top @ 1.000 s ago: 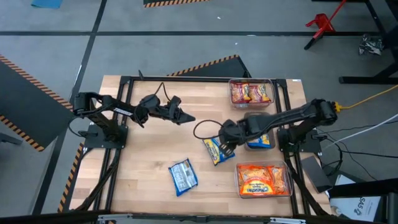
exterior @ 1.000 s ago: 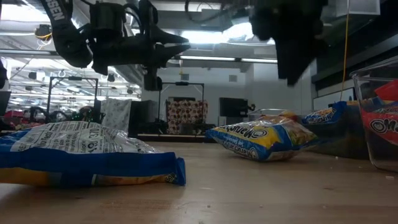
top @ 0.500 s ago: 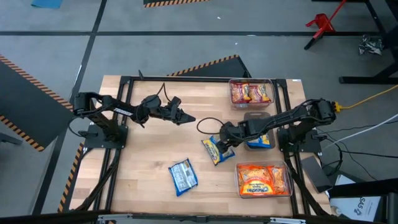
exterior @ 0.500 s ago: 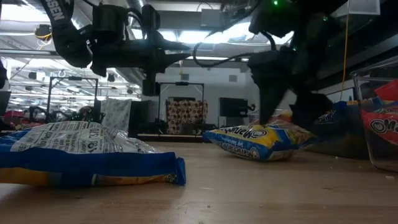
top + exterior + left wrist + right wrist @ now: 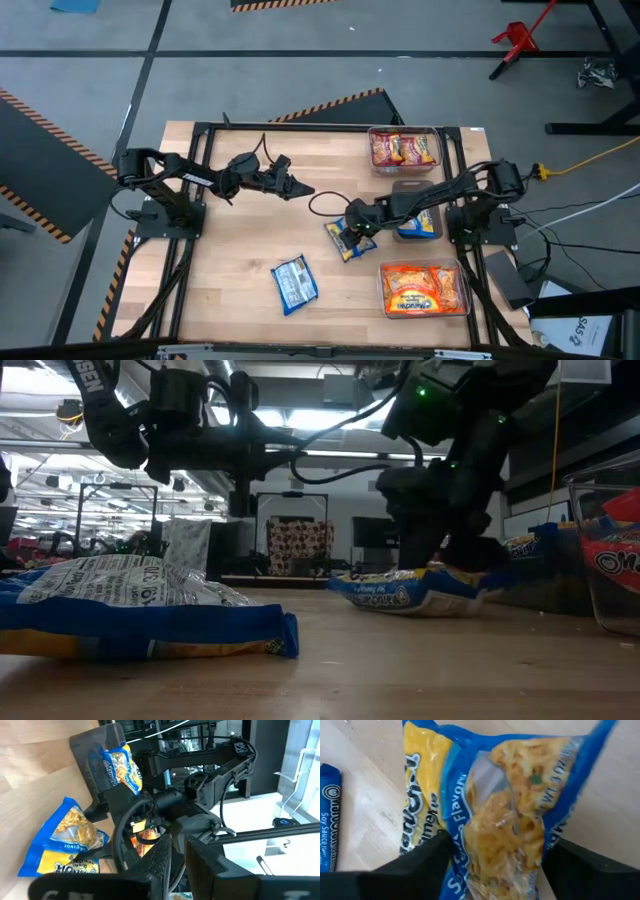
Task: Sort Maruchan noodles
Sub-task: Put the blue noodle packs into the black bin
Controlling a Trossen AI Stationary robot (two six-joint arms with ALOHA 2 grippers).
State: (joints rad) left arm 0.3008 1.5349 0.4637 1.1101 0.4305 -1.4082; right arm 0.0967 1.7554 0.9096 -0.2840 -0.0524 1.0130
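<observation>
High view: a pale wooden table [image 5: 240,240] sits on grey floor with striped hazard tape. Three clear bins line the frame's right: the top bin [image 5: 404,149] holds dark red packets, the middle bin [image 5: 416,222] blue ones, the bottom bin [image 5: 424,290] orange ones. Two blue-and-yellow packets lie loose. My right gripper [image 5: 352,236] straddles the centre packet [image 5: 343,241], fingers spread wide around it. The second packet [image 5: 294,283] lies lower centre. My left gripper [image 5: 296,188] hovers upper centre, fingers narrow.

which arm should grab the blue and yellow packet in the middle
Right. Its claw is already down over the blue-and-yellow packet, fingers either side; the left claw hangs raised, farther back.
</observation>
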